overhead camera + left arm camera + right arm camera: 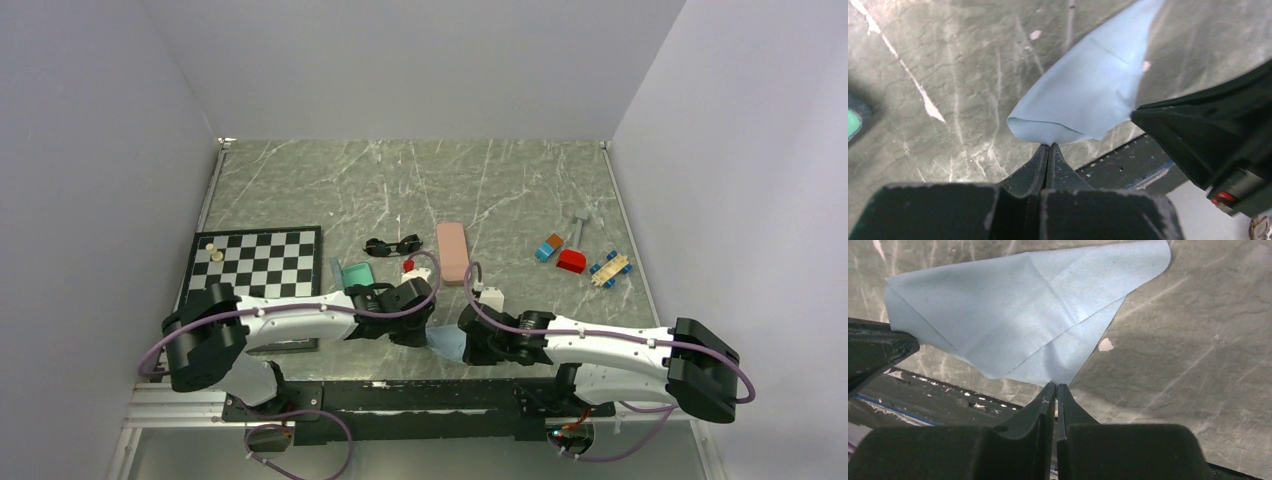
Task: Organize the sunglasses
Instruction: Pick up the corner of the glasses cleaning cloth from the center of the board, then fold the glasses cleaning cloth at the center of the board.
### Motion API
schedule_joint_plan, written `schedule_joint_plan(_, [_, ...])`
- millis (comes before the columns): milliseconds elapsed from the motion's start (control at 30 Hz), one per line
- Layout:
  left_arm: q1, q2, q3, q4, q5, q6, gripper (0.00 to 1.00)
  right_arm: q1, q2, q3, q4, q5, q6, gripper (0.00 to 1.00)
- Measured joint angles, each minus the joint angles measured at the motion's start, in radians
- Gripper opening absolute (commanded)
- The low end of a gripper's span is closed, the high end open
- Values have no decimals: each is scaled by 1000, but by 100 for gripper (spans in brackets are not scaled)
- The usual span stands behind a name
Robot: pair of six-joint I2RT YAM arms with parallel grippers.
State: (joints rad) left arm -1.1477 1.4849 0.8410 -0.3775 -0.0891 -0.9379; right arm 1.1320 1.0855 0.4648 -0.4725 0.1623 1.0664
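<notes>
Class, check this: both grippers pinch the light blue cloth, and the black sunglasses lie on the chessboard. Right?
No. The top external view shows the black sunglasses on the table beside the pink case, off the chessboard. The rest holds.

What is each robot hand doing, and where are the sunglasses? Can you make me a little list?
left gripper: shut, pinching the light blue cloth
right gripper: shut, pinching a corner of the same cloth
cloth spot: near edge of the table, between the two arms
black sunglasses: on the table, untouched, past the left gripper
pink case: just right of the sunglasses
chessboard: on the left side of the table
</notes>
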Motion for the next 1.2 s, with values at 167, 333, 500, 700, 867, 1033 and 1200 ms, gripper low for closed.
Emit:
schedule_joint_plan(167, [-1, -78, -1, 30, 17, 78, 0, -1, -15, 64, -53, -21, -27, 0])
schedule_joint_plan(333, [4, -149, 35, -16, 13, 133, 0, -77, -85, 193, -147, -87, -68, 0])
schedule_joint_plan(500, [76, -174, 72, -25, 69, 158, 0, -309, -92, 222, -151, -289, -161, 0])
schedule_joint_plan(700, [207, -18, 204, -100, 122, 164, 0, -435, 67, 249, -175, -435, -300, 0])
schedule_joint_plan(867, [211, 130, 345, -184, 116, 167, 0, -505, 161, 293, -158, -464, -378, 0])
schedule_joint_plan(1033, [218, 167, 389, -230, 109, 167, 0, -533, 139, 341, -145, -402, -400, 0])
schedule_joint_plan(1200, [220, 122, 388, -241, 107, 172, 0, -534, 78, 377, -151, -387, -422, 0])
